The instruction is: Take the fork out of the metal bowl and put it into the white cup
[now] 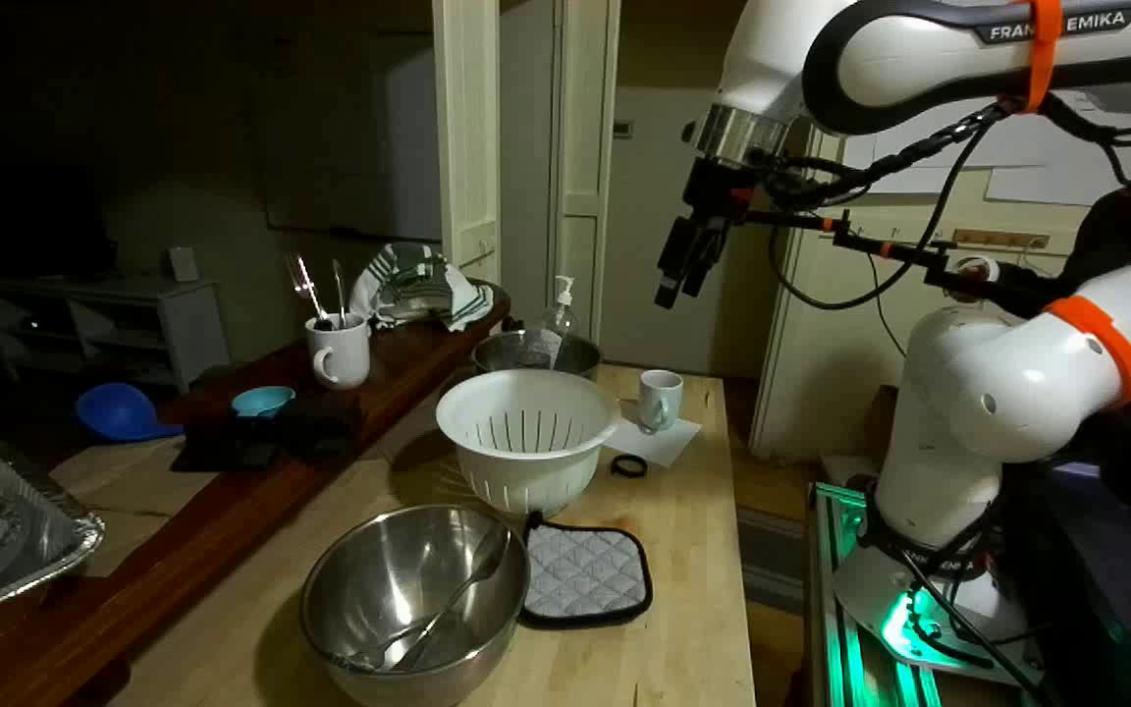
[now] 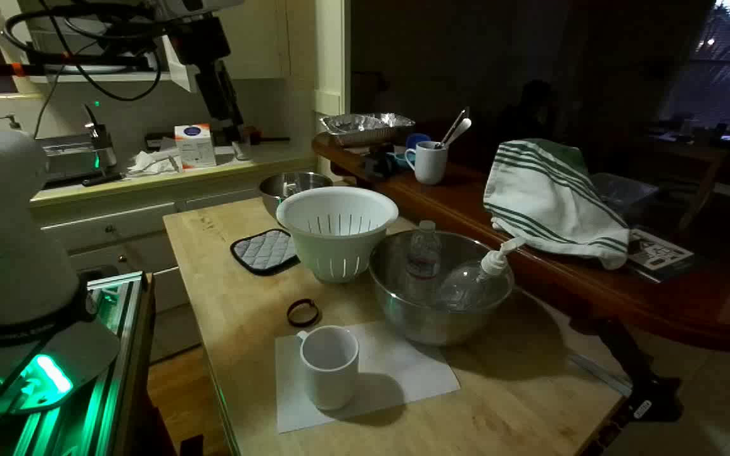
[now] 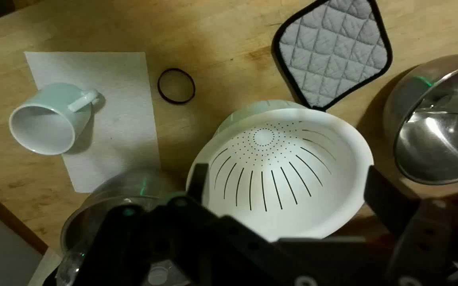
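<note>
The metal bowl [image 1: 354, 570] is wide and shiny and stands on the table. The fork [image 1: 443, 617] leans inside it. In an exterior view, the bowl [image 2: 274, 199] is partly behind the colander. At the wrist view's right edge, the bowl [image 3: 406, 95] shows with a thin part of the fork [image 3: 447, 113]. The white cup [image 1: 350, 346] holds utensils on the raised dark wooden ledge; it also shows here [image 2: 429, 166]. A second white mug [image 2: 330, 373], with nothing visible inside, stands on paper. My gripper [image 3: 286, 184] is open and empty, high above the table [image 1: 680, 287].
A white colander [image 1: 526, 432] stands between the metal bowl and a second steel bowl [image 2: 447, 320] holding bottles. A grey pot holder [image 1: 585, 574] and a black ring [image 2: 303, 312] lie on the table. A striped towel [image 2: 549, 196] and foil tray [image 1: 35, 579] are on the ledge.
</note>
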Tool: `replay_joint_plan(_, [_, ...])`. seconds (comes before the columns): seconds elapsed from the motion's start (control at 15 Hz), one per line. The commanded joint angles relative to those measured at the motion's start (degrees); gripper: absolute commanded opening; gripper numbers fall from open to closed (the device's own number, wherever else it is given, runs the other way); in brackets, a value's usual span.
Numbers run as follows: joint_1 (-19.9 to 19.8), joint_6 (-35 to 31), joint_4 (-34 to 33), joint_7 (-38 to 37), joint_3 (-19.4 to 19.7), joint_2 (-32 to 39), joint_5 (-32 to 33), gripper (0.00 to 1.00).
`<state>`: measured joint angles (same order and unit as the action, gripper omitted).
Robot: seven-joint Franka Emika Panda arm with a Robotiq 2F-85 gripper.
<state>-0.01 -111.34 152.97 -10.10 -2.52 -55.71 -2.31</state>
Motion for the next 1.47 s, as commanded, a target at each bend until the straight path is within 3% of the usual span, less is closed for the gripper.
replay_joint_plan(0.0, [-0.54, 0.19, -0.18, 0.39, -0.37, 0.04, -0.39, 1.0])
replay_joint_plan(0.2, [0.9, -1.53, -2.53, 3.73, -0.89, 3.67, 0.79, 1.0])
replay_joint_plan(0.67, [7.14, -2.0, -15.64, 17.67, -1.18, 24.91, 0.62, 1.0])
replay_joint_plan(0.93, [11.32, -1.93, -20.83, 23.31, -3.39, 34.97, -0.29, 1.0])
replay_joint_plan(1.07, [12.71, -0.07, -22.93, 26.35, -4.72, 36.61, 1.14, 1.0])
replay_joint_plan(1.13, [11.41, -1.92, -20.21, 23.4, -4.12, 34.59, 0.56, 1.0])
replay_joint_plan(1.4, [12.54, -1.72, -22.33, 25.13, -5.24, 36.63, 0.6, 1.0])
